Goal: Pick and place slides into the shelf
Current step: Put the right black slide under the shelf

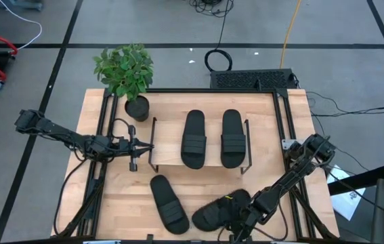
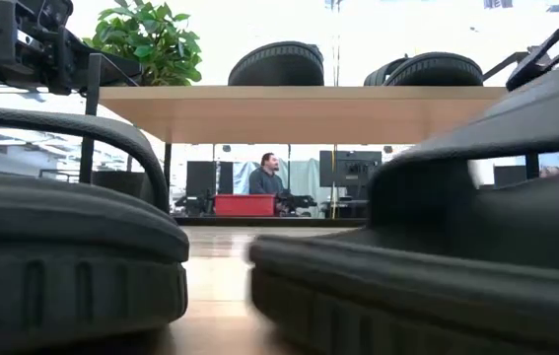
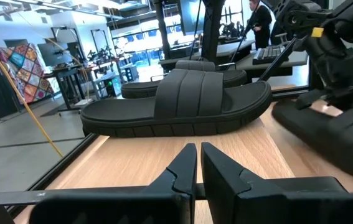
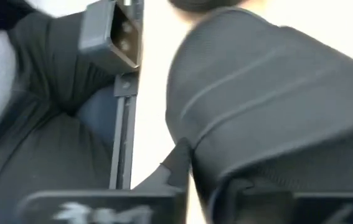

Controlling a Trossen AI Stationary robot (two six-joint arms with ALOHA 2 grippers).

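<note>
— Where are your slides sitting?

— Two [image 1: 193, 138] [image 1: 232, 137] are lying side by side on the shelf [image 1: 171, 157]. Two more are lying on the desk near its front edge: one [image 1: 168, 202] alone, one [image 1: 220, 209] at your right claw [image 1: 239, 221].

— What are your claws doing?

— Your right claw is pinching shut on that slide. Your left claw [image 1: 150, 146] is closed, holding nothing, just beside the shelf's left end.

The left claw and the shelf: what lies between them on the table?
Nothing: in the high view the shut left claw's tips reach the shelf's left edge.
</note>
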